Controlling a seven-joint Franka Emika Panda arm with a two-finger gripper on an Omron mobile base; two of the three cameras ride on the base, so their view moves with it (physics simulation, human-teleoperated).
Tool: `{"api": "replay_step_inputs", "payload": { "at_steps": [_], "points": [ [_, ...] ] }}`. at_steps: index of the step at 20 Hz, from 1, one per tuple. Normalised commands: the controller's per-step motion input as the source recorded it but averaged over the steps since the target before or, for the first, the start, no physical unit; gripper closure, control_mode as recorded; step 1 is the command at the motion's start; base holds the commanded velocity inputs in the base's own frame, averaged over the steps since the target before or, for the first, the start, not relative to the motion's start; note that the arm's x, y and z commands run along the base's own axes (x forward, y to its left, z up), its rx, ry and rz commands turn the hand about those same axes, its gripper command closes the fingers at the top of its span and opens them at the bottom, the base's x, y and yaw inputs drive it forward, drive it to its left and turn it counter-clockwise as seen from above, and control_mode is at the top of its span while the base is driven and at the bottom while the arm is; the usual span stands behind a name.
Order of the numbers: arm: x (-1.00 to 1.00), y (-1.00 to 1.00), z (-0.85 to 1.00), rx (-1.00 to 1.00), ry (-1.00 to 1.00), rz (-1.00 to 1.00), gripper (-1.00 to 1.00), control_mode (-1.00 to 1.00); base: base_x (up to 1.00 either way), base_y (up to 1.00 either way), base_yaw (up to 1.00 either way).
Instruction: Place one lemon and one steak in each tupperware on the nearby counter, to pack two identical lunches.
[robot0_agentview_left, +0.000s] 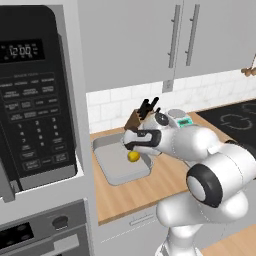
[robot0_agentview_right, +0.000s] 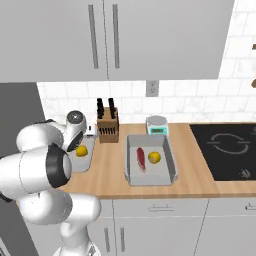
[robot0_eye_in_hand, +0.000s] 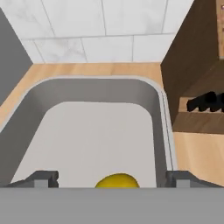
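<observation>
Open tray floor beyond the lemon (robot0_eye_in_hand: 117, 180); knife block (robot0_eye_in_hand: 192, 83) close against the tupperware's (robot0_eye_in_hand: 158, 113) side.

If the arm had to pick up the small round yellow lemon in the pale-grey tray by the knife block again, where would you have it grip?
Across the widest middle of the small round yellow lemon, coming straight down from above. It lies free on the floor of the pale-grey translucent tray, clear of the walls, so the open gripper probably has room either side.
</observation>
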Motion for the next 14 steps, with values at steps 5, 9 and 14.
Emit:
{"api": "replay_step_inputs", "payload": {
  "at_steps": [5,9,14],
  "points": [
    [-0.63,-0.34,0.98,0.02,0.0,-0.12,-1.0,-1.0,0.0,0.0,0.0],
    [-0.75,-0.22,1.0,0.02,0.0,-0.12,-1.0,-1.0,0.0,0.0,0.0],
    [-0.83,-0.17,0.89,0.0,0.0,-0.14,-1.0,-1.0,0.0,0.0,0.0]
  ]
}}
